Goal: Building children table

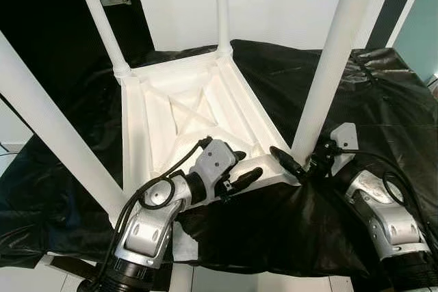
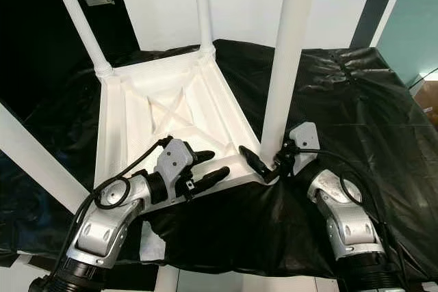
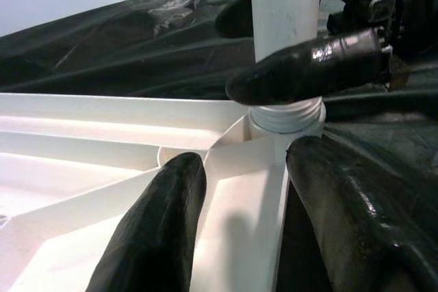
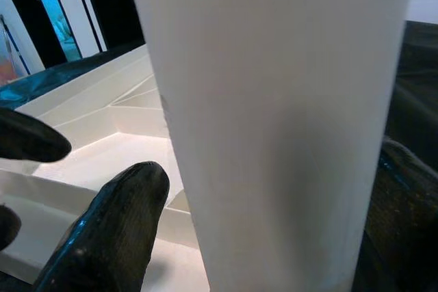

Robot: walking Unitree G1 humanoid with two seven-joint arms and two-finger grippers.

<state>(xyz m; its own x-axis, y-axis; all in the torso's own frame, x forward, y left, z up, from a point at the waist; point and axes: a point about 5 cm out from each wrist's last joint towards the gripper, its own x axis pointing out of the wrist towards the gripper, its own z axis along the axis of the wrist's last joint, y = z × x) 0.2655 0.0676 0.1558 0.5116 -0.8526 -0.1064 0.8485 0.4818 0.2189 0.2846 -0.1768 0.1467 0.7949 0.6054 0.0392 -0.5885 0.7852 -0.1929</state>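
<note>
Upside-down white tabletop (image 1: 179,117) has all four legs standing; right hand (image 1: 295,165) grasps the last leg (image 1: 327,80) near its socket, apparently seating it, while the left hand (image 1: 239,169), fingers spread, hovers over the rim.

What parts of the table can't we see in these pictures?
- Tops of the four white legs: cut off by the upper and left edges of the head views.
- The table lies upside down on a black sheet, so its upper face is hidden.
- Far side of the near right leg: hidden by the leg itself in the right wrist view, where the right gripper jaws straddle it.
</note>
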